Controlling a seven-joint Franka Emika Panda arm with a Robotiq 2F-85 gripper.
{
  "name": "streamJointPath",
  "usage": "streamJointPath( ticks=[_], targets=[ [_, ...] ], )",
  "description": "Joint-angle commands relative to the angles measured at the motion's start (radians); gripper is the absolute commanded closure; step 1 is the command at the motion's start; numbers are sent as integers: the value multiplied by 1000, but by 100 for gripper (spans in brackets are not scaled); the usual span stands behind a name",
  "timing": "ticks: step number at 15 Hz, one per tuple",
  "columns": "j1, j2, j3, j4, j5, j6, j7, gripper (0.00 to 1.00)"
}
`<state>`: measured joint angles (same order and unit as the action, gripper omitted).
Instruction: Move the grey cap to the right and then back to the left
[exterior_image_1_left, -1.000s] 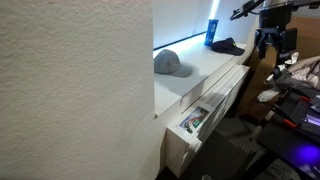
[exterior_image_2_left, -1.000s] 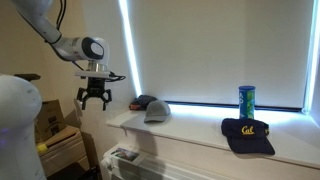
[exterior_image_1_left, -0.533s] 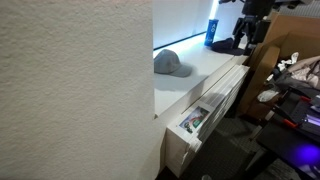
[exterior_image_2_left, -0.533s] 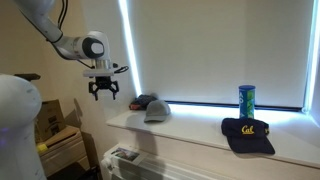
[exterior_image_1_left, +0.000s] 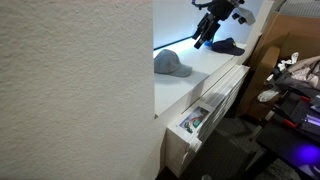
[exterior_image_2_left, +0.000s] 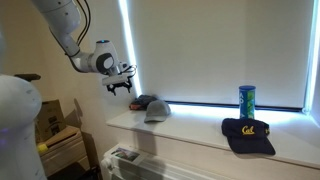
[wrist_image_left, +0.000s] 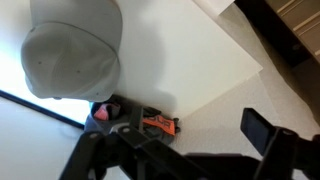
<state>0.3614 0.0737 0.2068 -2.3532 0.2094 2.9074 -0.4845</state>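
Observation:
The grey cap (exterior_image_1_left: 172, 63) lies on the white windowsill (exterior_image_1_left: 215, 66), dome up; it also shows in an exterior view (exterior_image_2_left: 156, 111) and at the upper left of the wrist view (wrist_image_left: 70, 50). My gripper (exterior_image_1_left: 204, 37) hangs in the air above the sill, a little apart from the cap and not touching it. In an exterior view (exterior_image_2_left: 120, 86) it is up and to the left of the cap. In the wrist view its fingers (wrist_image_left: 175, 142) are spread wide with nothing between them.
A black cap with yellow lettering (exterior_image_2_left: 248, 133) lies at the sill's other end, next to an upright blue-green can (exterior_image_2_left: 246, 100). A dark red-and-black object (exterior_image_2_left: 143, 101) sits just behind the grey cap. Cardboard boxes (exterior_image_2_left: 55, 140) and clutter stand below.
The arm has risen and swung in from beside the sill to above it, closer to the grey cap. The cap has not moved.

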Motion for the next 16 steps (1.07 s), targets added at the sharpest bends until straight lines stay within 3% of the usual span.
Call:
streamJointPath(
  ticks=[1, 3, 4, 5, 6, 10, 11, 12, 13, 16],
  targets=[
    [-1, 17, 0, 9, 11, 0, -12, 0],
    [0, 25, 0, 15, 15, 0, -16, 0],
    [5, 51, -25, 24, -45, 61, 28, 0],
    [-3, 101, -33, 64, -38, 159, 34, 0],
    [-23, 155, -24, 131, 20, 197, 9, 0],
    [-56, 339, -17, 333, 37, 407, 43, 0],
    [-71, 378, -35, 376, -95, 417, 184, 0],
    [-22, 416, -86, 425, 14, 402, 117, 0],
    [61, 432, -209, 447, 29, 342, 174, 0],
    [202, 497, -445, 491, 67, 245, 273, 0]
  ],
)
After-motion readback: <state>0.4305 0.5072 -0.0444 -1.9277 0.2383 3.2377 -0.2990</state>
